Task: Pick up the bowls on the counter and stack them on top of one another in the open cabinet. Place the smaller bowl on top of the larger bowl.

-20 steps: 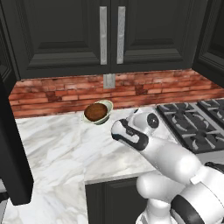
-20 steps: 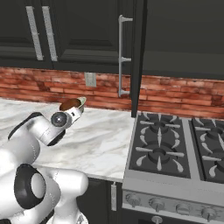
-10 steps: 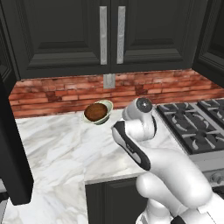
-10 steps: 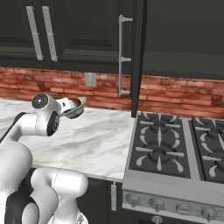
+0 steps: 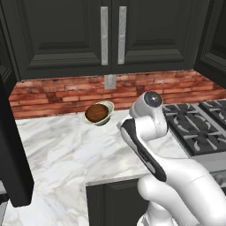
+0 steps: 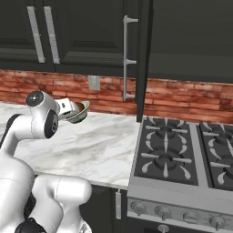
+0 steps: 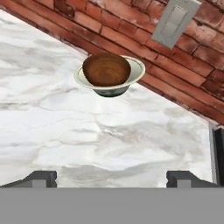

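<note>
The arm has swung up and turned toward the far wall over the last second: where its wrist lay low over the counter (image 5: 57, 150), its elbow now stands raised and the hand camera looks along the marble at the bowls. The gripper (image 7: 111, 177) has its jaws spread wide, the two dark tips standing well apart at the bottom of the hand view with nothing between them. The smaller bowl (image 7: 106, 69), reddish-brown, appears to sit inside or just in front of the larger bowl (image 7: 133, 72), cream-green with a flared rim; the pair has not moved and rests on the counter near the brick backsplash (image 5: 53, 95), below a grey wall outlet (image 7: 172, 22). The open cabinet (image 6: 191, 41) stands above the gas stove (image 6: 182, 154). By judgement, the approach has only begun, and no bowl has been lifted yet.
</note>
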You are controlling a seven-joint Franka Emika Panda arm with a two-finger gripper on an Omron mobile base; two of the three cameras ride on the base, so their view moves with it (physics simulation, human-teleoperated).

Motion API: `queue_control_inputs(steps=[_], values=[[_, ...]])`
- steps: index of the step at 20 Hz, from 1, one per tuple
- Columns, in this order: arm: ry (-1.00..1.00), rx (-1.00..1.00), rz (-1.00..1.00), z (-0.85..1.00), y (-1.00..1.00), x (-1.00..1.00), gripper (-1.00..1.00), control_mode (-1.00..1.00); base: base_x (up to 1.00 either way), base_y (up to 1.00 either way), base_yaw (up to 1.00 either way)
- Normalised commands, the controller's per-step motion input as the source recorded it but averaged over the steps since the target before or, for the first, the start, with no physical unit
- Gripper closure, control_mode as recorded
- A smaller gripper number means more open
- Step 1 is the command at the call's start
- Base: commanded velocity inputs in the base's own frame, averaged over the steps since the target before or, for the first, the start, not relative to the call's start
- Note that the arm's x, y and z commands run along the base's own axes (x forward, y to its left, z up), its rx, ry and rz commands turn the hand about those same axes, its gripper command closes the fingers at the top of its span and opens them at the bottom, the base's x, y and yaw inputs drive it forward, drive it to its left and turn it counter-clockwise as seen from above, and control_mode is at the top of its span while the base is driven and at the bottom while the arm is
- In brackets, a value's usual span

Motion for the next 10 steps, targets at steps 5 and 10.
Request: queue_control_inputs(steps=[5, 10], values=[[0.00, 0.10, -0.13, 0.11, -0.26, -0.72, -1.00, -1.00, 0.00, 0.00, 0.00], [0.01, 0.04, -0.01, 0.00, -0.01, -0.07, -1.00, -1.00, 0.00, 0.00, 0.00]])
